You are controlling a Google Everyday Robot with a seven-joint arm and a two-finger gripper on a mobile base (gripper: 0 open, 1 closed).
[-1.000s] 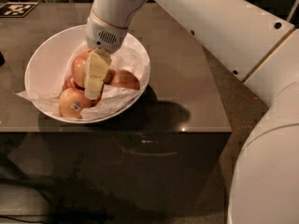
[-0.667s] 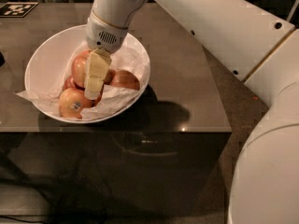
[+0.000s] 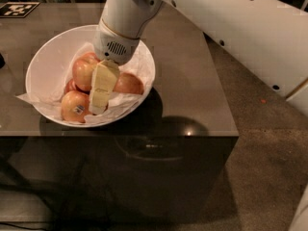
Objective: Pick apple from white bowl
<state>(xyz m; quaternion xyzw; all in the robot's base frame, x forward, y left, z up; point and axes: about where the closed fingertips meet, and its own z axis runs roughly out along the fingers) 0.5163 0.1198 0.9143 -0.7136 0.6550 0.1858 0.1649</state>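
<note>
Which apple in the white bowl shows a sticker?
The front apple, lowest in the picture, by the white bowl's near rim: it carries a small dark-and-white sticker. The other apples show none. The gripper is over the bowl, above the apples.

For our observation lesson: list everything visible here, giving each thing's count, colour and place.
Wide glossy white round bowl: one, white, on the table.
Crumpled white paper: one sheet, white, lining the bowl.
Shiny pinkish-red and yellow apple: one, no sticker showing, in the bowl beside the tool.
Other reddish-yellow apples: three showing, in the bowl; the front one bears a sticker.
Glossy dark brown table: one, under the bowl.
Black-and-white square marker: one, table's far corner.
White robot arm: one, reaching down from above.
Cream-yellow tool: one, held above the apples in the bowl.
</note>
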